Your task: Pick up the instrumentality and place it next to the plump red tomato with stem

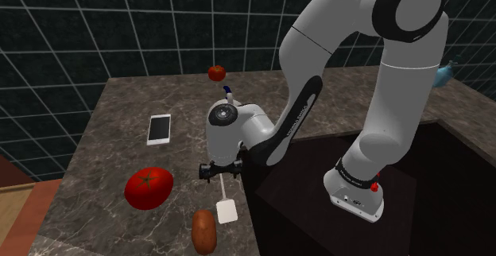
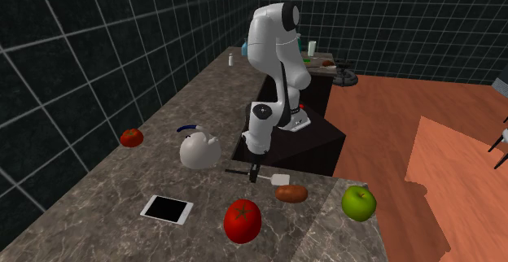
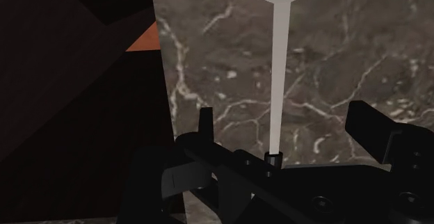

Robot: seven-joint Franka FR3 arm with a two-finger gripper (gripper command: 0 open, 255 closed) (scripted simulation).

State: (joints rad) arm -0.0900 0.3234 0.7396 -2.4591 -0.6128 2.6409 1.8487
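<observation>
The spatula [image 1: 226, 211] lies flat near the bench [image 1: 119, 103] edge, its white blade just beside a potato [image 1: 203, 230] and its thin handle running back under the claw [image 1: 217, 171]. It looks light and stiff, probably smooth enough to twist in a loose pinch, and the blade's weight would tip it downward. The handle close to its dark end seems the sensible hold, squeezed across its narrow width. In the wrist view the claw's fingers are spread on either side of the handle, apparently not touching it, though contact is hard to judge. The big tomato [image 1: 149, 187] sits nearby.
</observation>
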